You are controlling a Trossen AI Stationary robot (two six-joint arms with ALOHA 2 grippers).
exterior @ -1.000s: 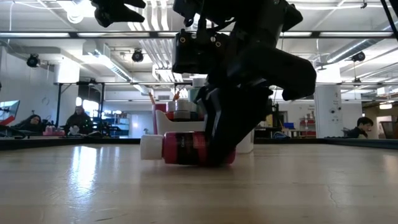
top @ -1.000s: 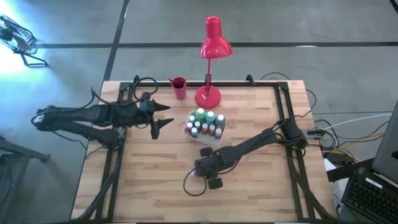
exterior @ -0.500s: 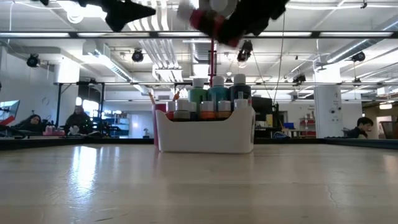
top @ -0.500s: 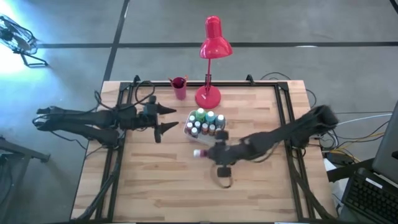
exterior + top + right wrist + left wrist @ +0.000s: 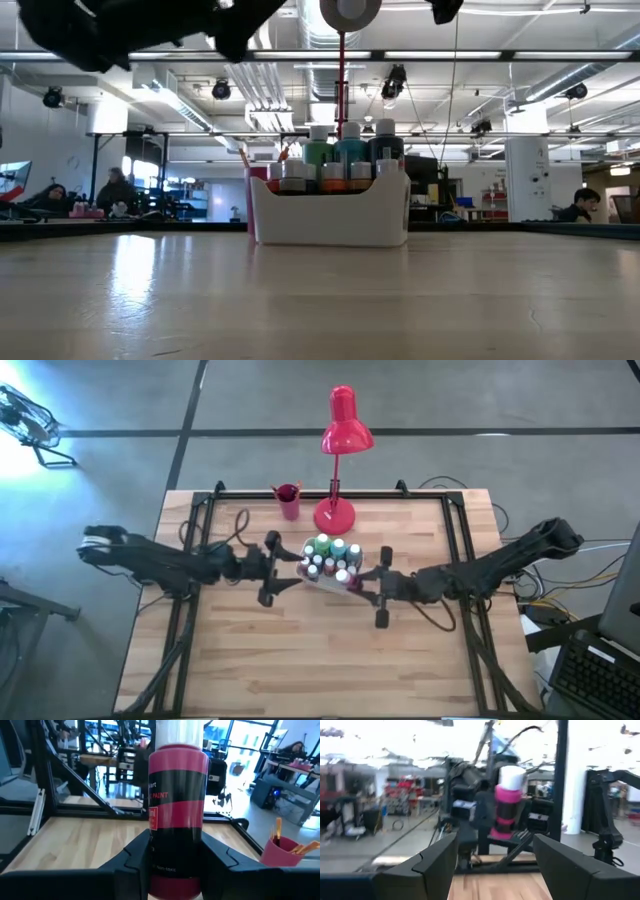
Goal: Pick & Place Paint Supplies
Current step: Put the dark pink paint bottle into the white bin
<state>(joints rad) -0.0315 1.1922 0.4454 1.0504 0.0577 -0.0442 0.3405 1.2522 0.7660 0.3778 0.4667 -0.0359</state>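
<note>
A pink paint bottle (image 5: 177, 805) with a black label and a white cap stands in my right gripper (image 5: 357, 582), above the right near corner of the white tray (image 5: 330, 222). It also shows in the left wrist view (image 5: 507, 802). The tray rests on its base at mid table and holds several paint bottles (image 5: 327, 557). My left gripper (image 5: 290, 568) hovers open just left of the tray, raised above the table and pointing at the pink bottle, with nothing between its fingers (image 5: 435, 865). My right gripper pinches the pink bottle's lower body (image 5: 176, 870) between its two fingers (image 5: 135, 855), one on each side. The fingers come about level from the table's right and lie across the bottle. The bottle stands nearly upright, cap up, lifted clear of table and tray.
A red desk lamp (image 5: 338, 435) stands on its base (image 5: 334, 515) at the table's far edge behind the tray. Left of it is a red cup (image 5: 288, 500) with brushes. Black frame rails (image 5: 465, 550) run along the table's sides. People sit in the room beyond.
My right gripper has risen from the table's middle with the pink bottle and gone toward the tray's right side, tipping from pointing down to about level. The bottle, which lay on the table, now stands upright in the air. My left gripper has levelled out and moved toward the tray.
</note>
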